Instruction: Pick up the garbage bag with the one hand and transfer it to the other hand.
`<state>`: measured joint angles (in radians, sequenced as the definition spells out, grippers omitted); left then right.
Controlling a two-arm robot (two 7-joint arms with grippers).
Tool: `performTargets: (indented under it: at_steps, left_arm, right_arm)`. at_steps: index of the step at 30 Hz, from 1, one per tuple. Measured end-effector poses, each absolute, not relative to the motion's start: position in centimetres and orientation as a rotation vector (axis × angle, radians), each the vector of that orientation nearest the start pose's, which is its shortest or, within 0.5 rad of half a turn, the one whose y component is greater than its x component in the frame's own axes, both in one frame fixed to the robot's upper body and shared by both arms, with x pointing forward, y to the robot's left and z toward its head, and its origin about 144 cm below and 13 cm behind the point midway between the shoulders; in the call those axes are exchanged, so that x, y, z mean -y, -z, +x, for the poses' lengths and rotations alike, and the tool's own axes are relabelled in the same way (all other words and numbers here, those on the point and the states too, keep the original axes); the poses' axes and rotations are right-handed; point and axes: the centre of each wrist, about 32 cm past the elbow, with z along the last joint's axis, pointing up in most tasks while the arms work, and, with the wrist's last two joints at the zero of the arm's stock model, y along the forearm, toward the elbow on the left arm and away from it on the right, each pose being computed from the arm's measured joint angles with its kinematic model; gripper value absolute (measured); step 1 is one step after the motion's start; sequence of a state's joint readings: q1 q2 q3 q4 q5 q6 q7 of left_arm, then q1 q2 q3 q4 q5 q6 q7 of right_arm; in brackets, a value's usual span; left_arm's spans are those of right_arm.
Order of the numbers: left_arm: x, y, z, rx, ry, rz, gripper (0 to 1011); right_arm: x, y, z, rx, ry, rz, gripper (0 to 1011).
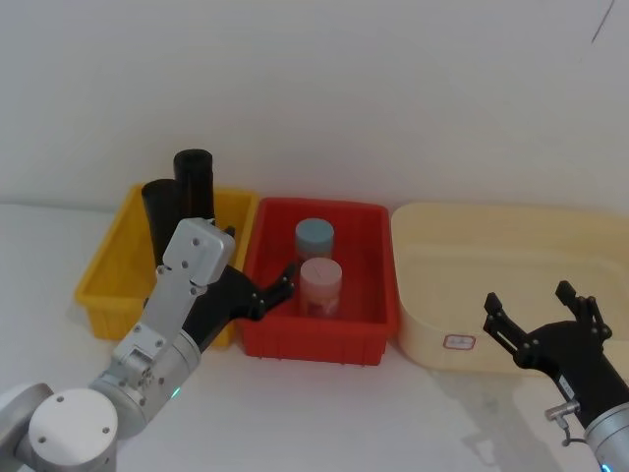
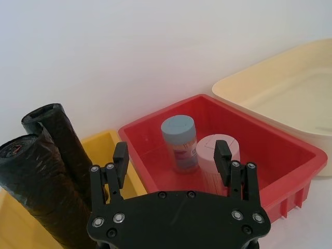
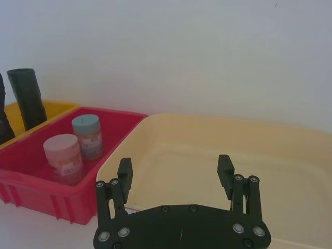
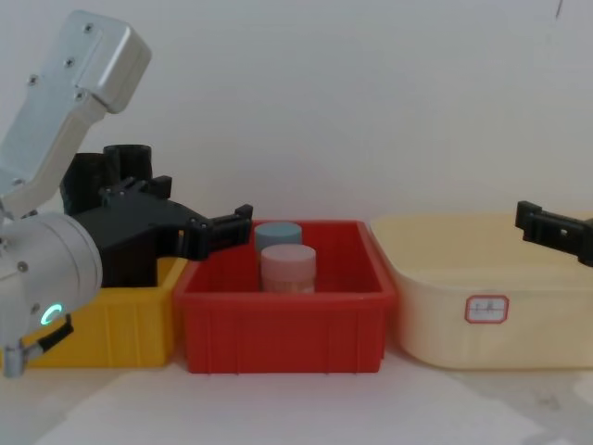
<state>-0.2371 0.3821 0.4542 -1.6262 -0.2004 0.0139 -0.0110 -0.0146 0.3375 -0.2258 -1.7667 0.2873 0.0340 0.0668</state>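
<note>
Two alike glossy black rolls stand upright in the yellow crate (image 1: 103, 285): a taller one (image 1: 194, 182) (image 2: 54, 137) and a shorter one (image 1: 159, 208) (image 2: 28, 181). I cannot tell which of them is the garbage bag. My left gripper (image 1: 260, 261) (image 2: 171, 153) (image 4: 208, 211), with a green light on its wrist, hovers open and empty over the wall between the yellow and red crates, just right of the rolls and not touching them. My right gripper (image 1: 529, 297) (image 3: 174, 165) stands open and empty at the front of the cream tub.
The red crate (image 1: 316, 344) holds a blue-lidded jar (image 1: 314, 236) and a pink-lidded jar (image 1: 320, 283). A large cream tub (image 1: 423, 324) sits to its right. A white wall is close behind the three containers, and white table lies in front.
</note>
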Motion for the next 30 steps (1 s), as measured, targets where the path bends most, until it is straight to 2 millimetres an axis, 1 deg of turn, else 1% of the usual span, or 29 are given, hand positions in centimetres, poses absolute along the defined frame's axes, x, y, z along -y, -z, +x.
performTargets:
  at_steps: [30]
  left_arm:
    - [-19.84, -120.44, 49.20, 0.268, -1.124, 0.061, 1001]
  right_arm:
    - [23.71, -118.87, 44.33, 0.075, 1.230, 0.026, 1000]
